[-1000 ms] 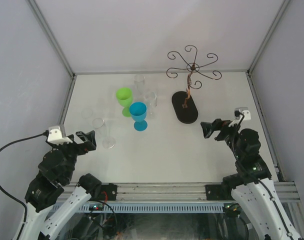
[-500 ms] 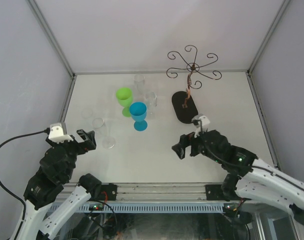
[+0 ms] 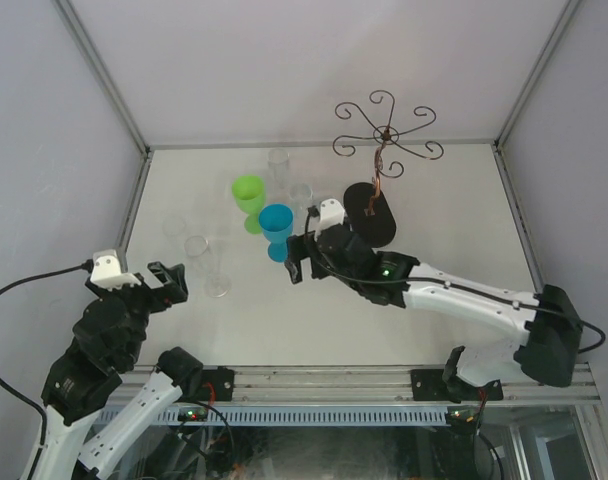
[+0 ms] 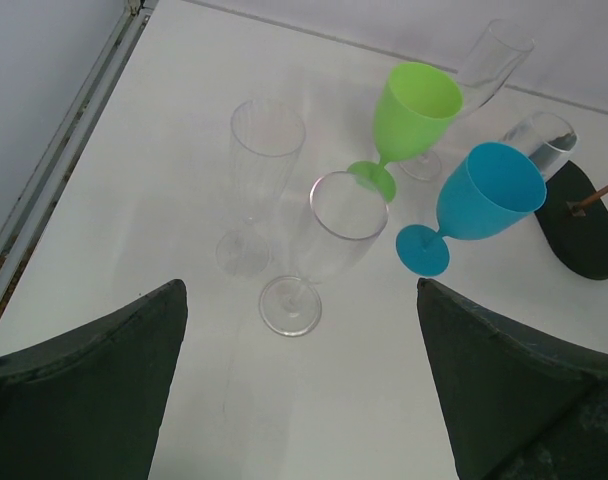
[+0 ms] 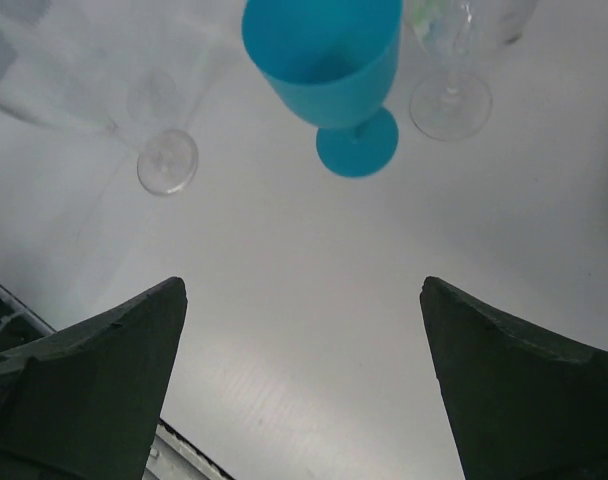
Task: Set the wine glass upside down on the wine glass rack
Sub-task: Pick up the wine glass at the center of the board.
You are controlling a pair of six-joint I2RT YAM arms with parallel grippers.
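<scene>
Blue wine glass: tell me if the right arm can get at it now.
Probably yes. The open right gripper faces the blue wine glass with only bare table between them; the nearest clear glass stands aside.

I am looking down on a white table that is sitting inside a boxed enclosure. Pale grey panels are closing it in: a back wall, a left wall and a right wall. Aluminium struts are running up the rear corners, and soft, even light is falling throughout.
</scene>
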